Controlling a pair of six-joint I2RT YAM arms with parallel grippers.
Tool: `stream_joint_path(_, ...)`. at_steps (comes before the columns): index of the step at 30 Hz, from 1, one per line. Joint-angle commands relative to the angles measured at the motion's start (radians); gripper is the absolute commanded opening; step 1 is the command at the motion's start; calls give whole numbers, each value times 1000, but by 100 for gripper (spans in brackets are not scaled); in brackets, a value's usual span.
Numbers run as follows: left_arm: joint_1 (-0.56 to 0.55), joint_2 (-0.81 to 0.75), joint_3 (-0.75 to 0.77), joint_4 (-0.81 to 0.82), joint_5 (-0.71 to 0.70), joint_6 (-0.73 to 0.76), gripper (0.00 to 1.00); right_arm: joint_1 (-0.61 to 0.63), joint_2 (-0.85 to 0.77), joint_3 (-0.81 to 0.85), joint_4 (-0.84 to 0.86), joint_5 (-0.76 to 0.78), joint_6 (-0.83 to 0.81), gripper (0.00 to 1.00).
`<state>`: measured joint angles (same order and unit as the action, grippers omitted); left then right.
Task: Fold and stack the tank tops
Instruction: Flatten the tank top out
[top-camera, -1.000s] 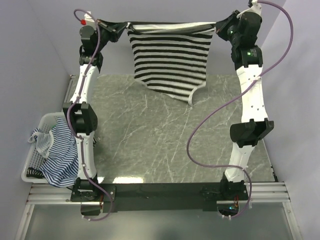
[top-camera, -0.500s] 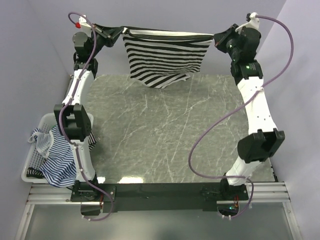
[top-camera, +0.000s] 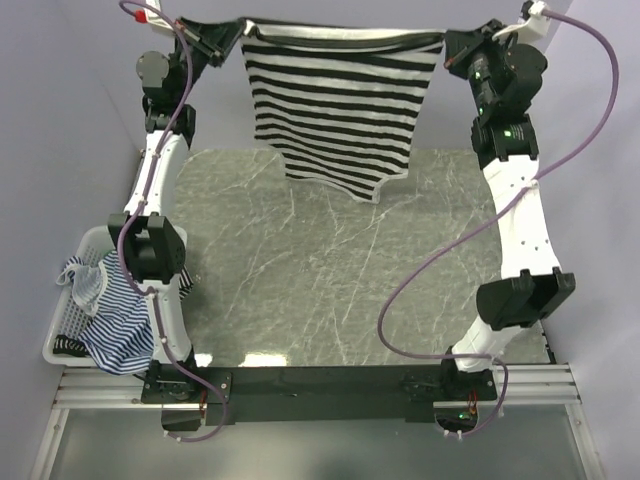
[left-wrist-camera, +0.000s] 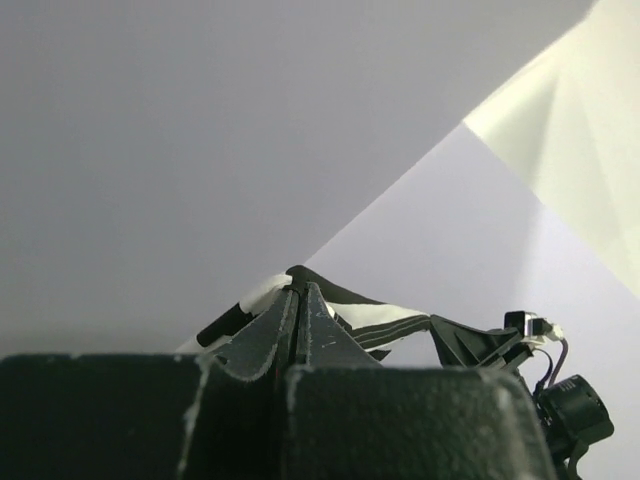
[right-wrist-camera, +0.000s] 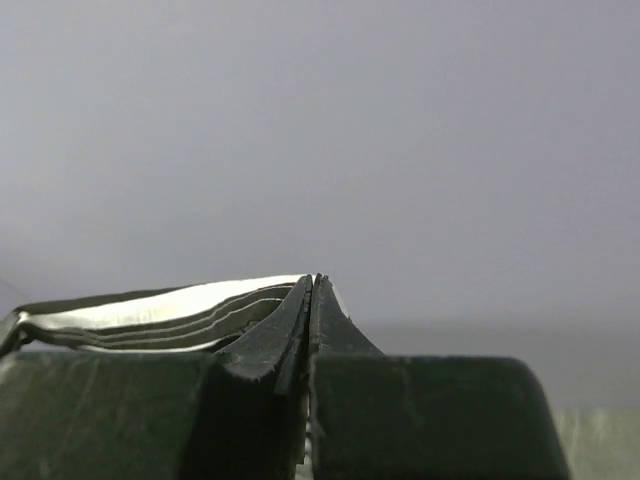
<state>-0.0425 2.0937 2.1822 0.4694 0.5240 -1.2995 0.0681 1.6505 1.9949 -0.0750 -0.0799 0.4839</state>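
Note:
The black-and-white striped tank top (top-camera: 335, 105) hangs spread out high above the far edge of the table, held by its top edge. My left gripper (top-camera: 238, 30) is shut on its left corner, which shows in the left wrist view (left-wrist-camera: 300, 282). My right gripper (top-camera: 448, 42) is shut on its right corner, seen edge-on in the right wrist view (right-wrist-camera: 200, 310). The hem hangs free above the table's far part. A blue-and-white striped tank top (top-camera: 120, 315) lies bunched in the basket at the left.
A white mesh basket (top-camera: 62, 335) stands off the table's left edge beside the left arm. The grey marbled table top (top-camera: 340, 280) lies below the hanging cloth. Purple walls close in the back and sides.
Both grippers have risen and moved apart a little, stretching the black-and-white top wider and higher. Its hem hangs lower and flatter than half a second ago.

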Motion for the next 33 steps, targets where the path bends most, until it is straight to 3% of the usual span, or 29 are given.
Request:
stream_joint_path(1, 0, 67, 152, 129, -50, 62, 1, -4, 92, 111, 133, 16, -30, 0)
stream_joint_path(4, 0, 153, 266, 224, -88, 58, 1, -4, 182, 246, 170, 22, -36, 0)
stream_joint_path(10, 0, 238, 343, 255, -182, 114, 1, -2, 367, 481, 213, 22, -41, 0)
stream_joint_path(19, -3, 259, 383, 288, -222, 166, 1, 2, 391, 410, 333, 42, -70, 0)
stream_joint_path(24, -7, 243, 378, 299, -217, 184, 1, 1, 413, 450, 331, 46, -82, 0)
stream_joint_path(27, -5, 223, 321, 331, -202, 174, 1, 2, 388, 411, 337, 42, -77, 0)
stream_joint_path(30, -4, 186, 187, 392, -159, 122, 1, 2, 310, 270, 357, 31, -59, 0)
stream_joint_path(33, -3, 85, -94, 529, -121, 42, 1, 4, 170, -5, 420, 20, -16, 0)
